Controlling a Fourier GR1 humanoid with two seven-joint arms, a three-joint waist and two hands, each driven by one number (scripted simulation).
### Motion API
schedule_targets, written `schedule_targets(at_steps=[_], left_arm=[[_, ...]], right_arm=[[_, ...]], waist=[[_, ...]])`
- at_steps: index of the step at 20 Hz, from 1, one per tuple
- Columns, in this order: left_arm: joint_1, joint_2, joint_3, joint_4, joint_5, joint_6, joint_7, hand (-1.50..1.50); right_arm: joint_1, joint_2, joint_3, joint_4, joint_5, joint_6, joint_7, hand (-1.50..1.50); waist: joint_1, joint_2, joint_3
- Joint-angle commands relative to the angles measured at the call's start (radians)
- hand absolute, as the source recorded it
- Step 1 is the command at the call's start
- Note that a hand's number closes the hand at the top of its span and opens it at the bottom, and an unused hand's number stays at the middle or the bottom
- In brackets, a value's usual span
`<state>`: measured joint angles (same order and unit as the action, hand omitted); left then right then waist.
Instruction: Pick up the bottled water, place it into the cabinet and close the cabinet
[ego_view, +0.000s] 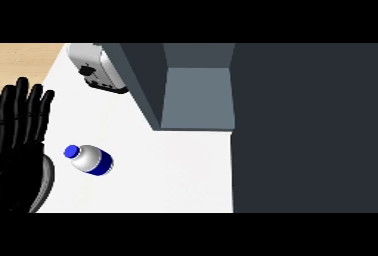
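Note:
The bottled water (90, 159), white with a blue cap and a blue band, stands on the white counter (177, 170) at the lower left. My left hand (20, 135) shows at the view's left edge, open with fingers straight and pointing up, a short way left of the bottle and not touching it. The dark cabinet (196, 95) stands open at the upper middle, showing its grey inside; its dark door (303, 125) fills the right side. My right hand is not seen.
A silver toaster (98, 67) sits at the counter's upper left, just left of the cabinet's side wall. A strip of wooden floor (26, 57) shows beyond the counter's left edge.

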<state>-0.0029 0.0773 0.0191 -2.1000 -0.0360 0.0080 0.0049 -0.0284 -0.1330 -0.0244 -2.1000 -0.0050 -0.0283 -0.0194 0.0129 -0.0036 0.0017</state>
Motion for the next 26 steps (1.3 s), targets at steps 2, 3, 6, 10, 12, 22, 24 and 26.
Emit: schedule_targets(at_steps=[2, 3, 6, 10, 12, 22, 24, 26], left_arm=[[-0.014, 0.012, 0.004, -0.019, 0.012, -0.023, 0.013, -1.50], [0.031, -0.010, -0.034, -0.038, 0.040, -0.047, -0.011, -1.50], [0.078, 0.047, 0.027, -0.026, 0.142, -0.146, -0.076, -1.50], [0.194, -0.075, -0.043, 0.041, 0.319, -0.001, 0.197, -1.50], [0.267, -0.076, -0.019, -0.014, 0.343, -0.013, 0.206, -1.50], [0.450, -0.036, 0.066, -0.169, 0.465, -0.111, 0.255, -1.50], [0.406, -0.052, 0.061, -0.079, 0.444, -0.113, 0.217, -1.50], [0.489, -0.031, 0.110, -0.166, 0.493, -0.155, 0.227, -1.50]], right_arm=[[0.045, -0.016, 0.007, -0.135, -0.013, 0.035, 0.081, -1.50], [0.131, 0.004, 0.028, -0.122, -0.004, 0.052, -0.011, -1.50], [0.243, 0.010, 0.083, -0.232, 0.041, 0.064, 0.000, -1.50], [0.251, 0.115, 0.128, -0.082, -0.243, 0.075, 0.165, -1.50], [0.337, 0.110, 0.151, -0.160, -0.279, 0.096, 0.185, -1.50], [0.431, 0.117, 0.137, -0.163, -0.307, 0.139, 0.137, -1.50], [0.573, 0.044, 0.057, -0.214, -0.422, 0.268, 0.084, -1.50], [0.554, 0.102, 0.153, -0.241, -0.315, 0.195, 0.127, -1.50]], waist=[[-0.015, 0.002, -0.002], [-0.016, 0.001, -0.002], [-0.019, 0.000, -0.002], [-0.004, 0.002, -0.001], [-0.010, -0.004, -0.002], [-0.010, 0.001, -0.002], [-0.021, 0.001, -0.001], [-0.012, 0.001, -0.002]])
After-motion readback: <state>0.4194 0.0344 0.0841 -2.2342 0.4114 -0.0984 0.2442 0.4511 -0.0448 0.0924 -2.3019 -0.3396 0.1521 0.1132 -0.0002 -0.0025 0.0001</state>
